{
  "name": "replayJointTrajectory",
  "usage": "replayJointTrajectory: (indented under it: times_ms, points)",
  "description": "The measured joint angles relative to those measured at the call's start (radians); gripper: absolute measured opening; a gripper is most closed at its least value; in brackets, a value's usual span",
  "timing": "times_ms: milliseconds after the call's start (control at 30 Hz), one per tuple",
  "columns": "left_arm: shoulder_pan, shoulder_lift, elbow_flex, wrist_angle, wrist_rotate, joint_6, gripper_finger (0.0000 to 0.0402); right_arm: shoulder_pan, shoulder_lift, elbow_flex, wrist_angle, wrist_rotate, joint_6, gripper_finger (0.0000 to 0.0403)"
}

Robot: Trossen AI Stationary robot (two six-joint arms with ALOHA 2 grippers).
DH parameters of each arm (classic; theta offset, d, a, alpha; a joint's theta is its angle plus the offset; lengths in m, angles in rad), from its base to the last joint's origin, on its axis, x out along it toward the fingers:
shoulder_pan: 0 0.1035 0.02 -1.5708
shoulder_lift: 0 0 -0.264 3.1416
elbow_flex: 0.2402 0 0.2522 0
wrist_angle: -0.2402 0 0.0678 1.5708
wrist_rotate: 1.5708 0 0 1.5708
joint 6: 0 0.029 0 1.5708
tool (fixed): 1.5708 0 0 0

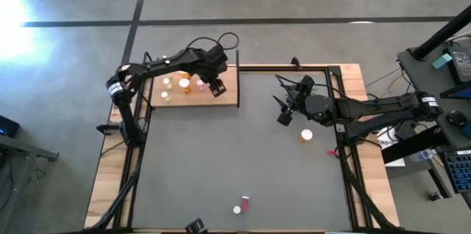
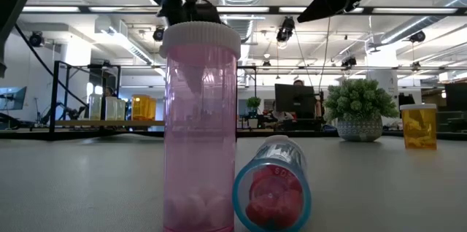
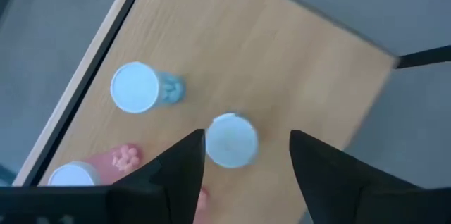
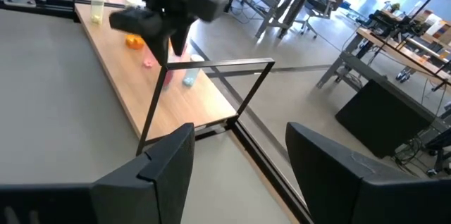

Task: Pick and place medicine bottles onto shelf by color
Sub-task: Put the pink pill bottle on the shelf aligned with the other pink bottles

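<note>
Over the shelf [image 1: 193,89] we see the left claw [image 3: 246,155] hanging with its two dark, wedge-shaped fingers [image 3: 184,160] parted around a small bottle [image 3: 232,139], whose round white cap sits between them with a gap on each side, so nothing is grasped. Beside it on the smooth, pale wood board stand a second white-capped bottle [image 3: 136,87] with a bluish body and, nearer the board's edge, a pink one [image 3: 74,174]. From above we also make out orange and pale bottles [image 1: 183,84] grouped on the same board under the claw. Out on the flat grey mat [image 1: 221,160], the right claw [image 1: 285,110] hangs released and empty, with an orange bottle [image 1: 306,135] standing just beside it. Well apart from both claws, near the mat's front edge, a clear pink bottle [image 2: 200,126] stands upright and another [image 2: 272,192] lies on its side next to it, pink pills showing through the plastic.
</note>
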Motion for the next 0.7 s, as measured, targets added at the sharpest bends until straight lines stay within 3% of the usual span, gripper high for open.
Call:
replayJointTrajectory:
  times_ms: [267,700]
  points:
    - [-0.061,-0.129,0.003,-0.009,0.015,-0.020,0.0201,0.000,0.000,0.000,0.000,0.000,0.000,0.0215]
    - [-0.342,-0.322,-0.008,-0.014,0.000,-0.426,0.0200,0.000,0.000,0.000,0.000,0.000,0.000,0.0215]
